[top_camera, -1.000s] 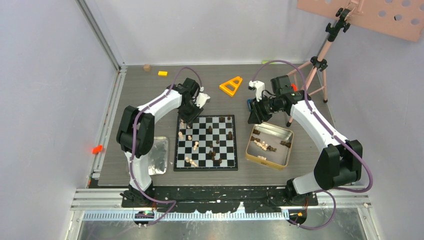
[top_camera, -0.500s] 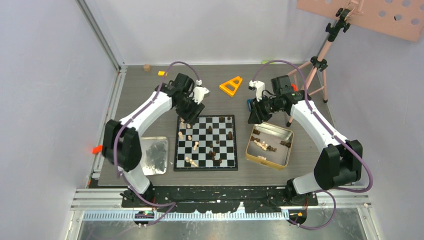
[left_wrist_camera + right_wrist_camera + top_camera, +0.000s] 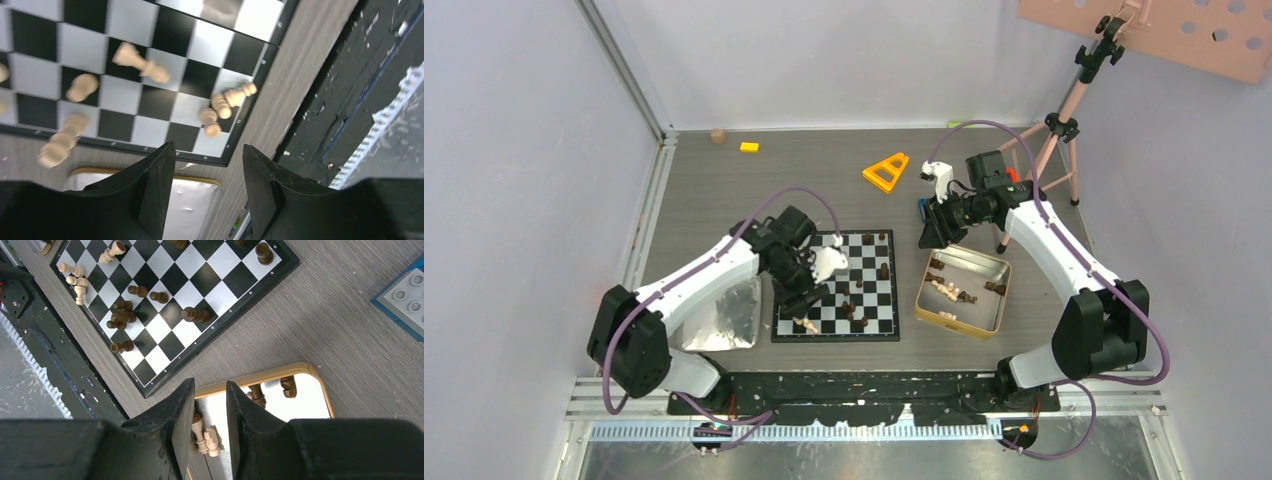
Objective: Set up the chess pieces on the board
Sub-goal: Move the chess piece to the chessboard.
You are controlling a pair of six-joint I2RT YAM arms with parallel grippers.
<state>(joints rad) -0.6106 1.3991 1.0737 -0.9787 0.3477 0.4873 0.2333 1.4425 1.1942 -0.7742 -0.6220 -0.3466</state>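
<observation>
The board [image 3: 834,337] lies in the middle of the table with tan and dark chess pieces scattered on it, several of them lying on their sides. My left gripper [image 3: 807,298] hovers over the board's near left part, open and holding nothing [image 3: 207,155]. Below it I see tan pieces [image 3: 140,62] on the checks [image 3: 35,75], with a small cluster [image 3: 227,100] at the corner. My right gripper [image 3: 934,232] hangs above the far edge of the gold-rimmed tin [image 3: 921,292], open by a narrow gap with nothing in it [image 3: 209,387]. Dark pieces [image 3: 196,315] stand on the board [image 3: 210,260].
The tin [image 3: 260,374] holds more tan pieces [image 3: 206,436] and dark ones [image 3: 287,385]. A silver tray [image 3: 746,300] lies left of the board, partly under my left arm. Behind are an orange triangle [image 3: 886,172], a yellow block [image 3: 750,147], a blue brick [image 3: 405,300] and a tripod [image 3: 1054,140].
My left arm has swung from the board's far left corner toward its near left part, and its jaws have opened. The right arm has not moved.
</observation>
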